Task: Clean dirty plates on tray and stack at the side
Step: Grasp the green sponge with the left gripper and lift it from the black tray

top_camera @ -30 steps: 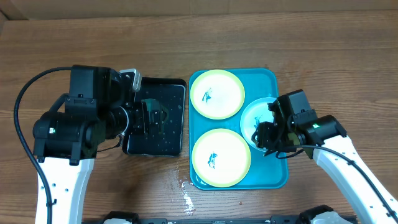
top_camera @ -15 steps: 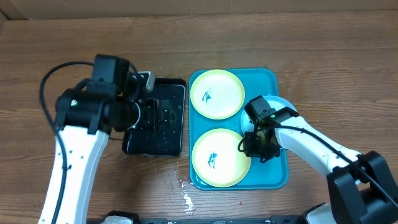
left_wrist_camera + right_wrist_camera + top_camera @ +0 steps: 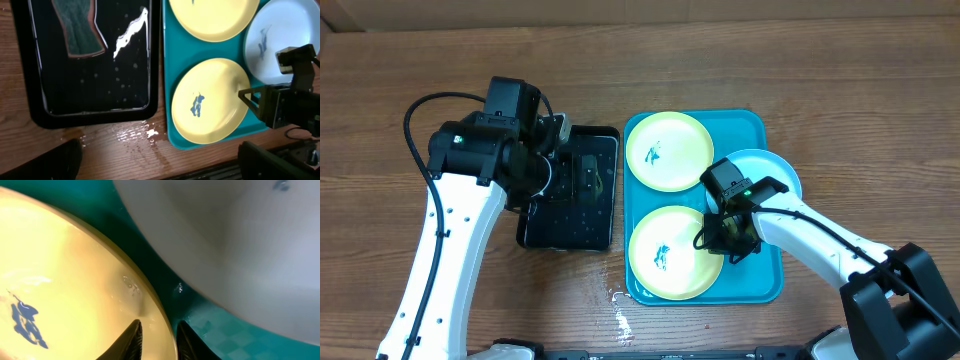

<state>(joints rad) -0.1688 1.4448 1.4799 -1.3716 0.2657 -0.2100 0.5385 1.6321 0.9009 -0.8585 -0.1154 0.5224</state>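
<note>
**While the right claw straddles a rim, the first plate waits to be lifted**

Since all three plates lie smeared on the turquoise tray [image 3: 768, 285] and none stands at the side, the job looks to be at its opening step: picking up a plate to wash it. The tray sits right of the table's [image 3: 840, 80] middle, closer to the near edge. Its long axis runs from far edge to near edge, parallel to the black tray [image 3: 535, 235] on its left.

The right claw [image 3: 159, 341] is at the right rim of the yellow-green-rimmed plate [image 3: 670, 255] in the tray's near-left corner. Its fingers are parted, one over the plate's face and one outside the rim, so it has not clenched. The plate lies flat, face up, with a blue smear left of its centre. Being round, it has no long axis and points nowhere.

A second yellow-green plate [image 3: 668, 150] fills the tray's far end. The light-blue plate [image 3: 760, 172] lies against the right side and overhangs that rim.

The left claw [image 3: 582, 180] hangs released and empty over the black tray. There a sponge [image 3: 80, 27] lies in shallow water around the middle. A puddle [image 3: 620, 312] lies on the table off the turquoise tray's near-left corner.

The next move probably calls for closing on the rim, then tilting the plate up without nudging the blue one beside it. The left claw would need to fetch the sponge.
</note>
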